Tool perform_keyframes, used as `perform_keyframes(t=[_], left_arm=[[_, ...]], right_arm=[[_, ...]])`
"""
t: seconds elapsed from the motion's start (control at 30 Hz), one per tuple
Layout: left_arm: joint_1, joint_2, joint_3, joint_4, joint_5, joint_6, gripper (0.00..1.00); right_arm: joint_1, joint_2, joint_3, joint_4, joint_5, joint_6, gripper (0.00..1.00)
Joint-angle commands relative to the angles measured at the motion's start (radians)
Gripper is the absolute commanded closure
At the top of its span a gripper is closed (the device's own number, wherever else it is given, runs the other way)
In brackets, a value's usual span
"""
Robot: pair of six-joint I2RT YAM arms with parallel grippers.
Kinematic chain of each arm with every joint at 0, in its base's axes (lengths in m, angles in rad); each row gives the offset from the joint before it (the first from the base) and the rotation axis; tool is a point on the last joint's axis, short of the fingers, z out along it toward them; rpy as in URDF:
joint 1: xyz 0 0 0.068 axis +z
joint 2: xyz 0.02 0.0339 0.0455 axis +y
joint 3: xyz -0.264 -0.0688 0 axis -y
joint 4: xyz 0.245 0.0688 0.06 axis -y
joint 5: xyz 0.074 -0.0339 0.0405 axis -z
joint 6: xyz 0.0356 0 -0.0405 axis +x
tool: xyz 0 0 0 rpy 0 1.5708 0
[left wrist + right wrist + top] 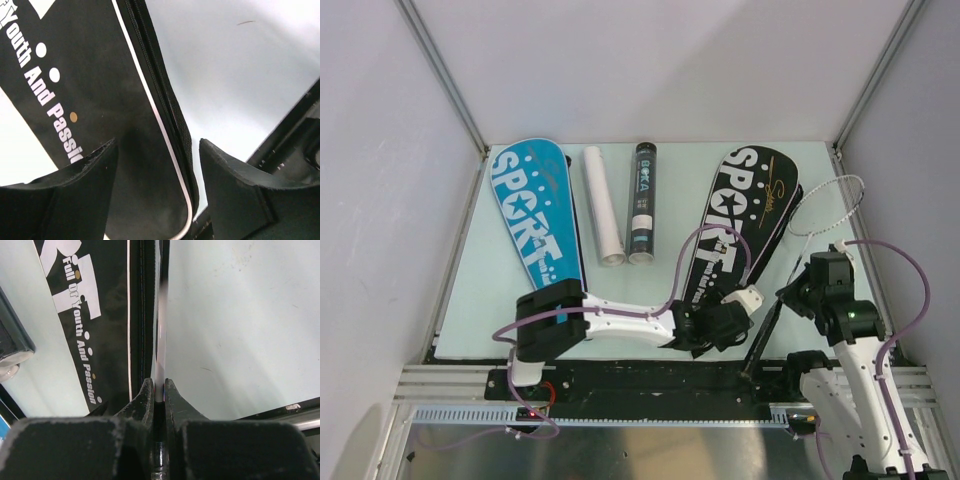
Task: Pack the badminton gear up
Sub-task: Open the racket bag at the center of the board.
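The silver racket [827, 207] lies at the right of the top view. Its thin oval head points to the upper right, partly over the edge of the black "SPORT" cover [740, 215], and its dark handle slants down toward the bottom edge of the table [480, 290]. The right gripper [798, 288] grips it along the shaft. In the right wrist view the two fingers [145, 395] are pressed narrow onto a thin, blurred pale rod, the racket [161, 330], which runs up the middle of the frame just beside the cover's zip edge [142, 315].

The black cover is racket-shaped, with large white lettering, a white piped border and small print reading "Youth And Passion". It lies flat in the centre right, wide end toward the top. Whether it holds anything cannot be told.

The left gripper [732, 310] sits at the cover's narrow lower end. In the left wrist view it [157, 145] stands wide apart, one finger over the black cover [90, 100] and the other over the bare table, the zip edge between them, nothing held.

At top centre a white tube [602, 205] and a black tube [642, 200] lie side by side; their contents do not show. Left of them lies the blue "SPORT" cover [535, 215], flat, with white lettering.
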Motion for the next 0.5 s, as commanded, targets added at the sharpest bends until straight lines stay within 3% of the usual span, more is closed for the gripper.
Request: perform_keyframes(t=[0.0, 0.23, 0.4, 0.47], left_arm=[[0.000, 0.066, 0.067, 0.033, -0.120, 0.041, 0.33], [0.025, 0.136, 0.119, 0.034, -0.157, 0.047, 0.59], [0.094, 0.124, 0.103, 0.059, -0.089, 0.010, 0.92], [0.129, 0.109, 0.091, 0.086, -0.051, -0.001, 0.98]], right_arm=[[-0.009, -0.001, 0.020, 0.034, 0.018, 0.017, 1.00], [-0.028, 0.042, 0.018, 0.089, 0.002, 0.040, 1.00], [-0.070, 0.106, 0.018, 0.149, -0.018, -0.013, 1.00], [-0.085, 0.128, 0.018, 0.199, -0.029, -0.052, 1.00]])
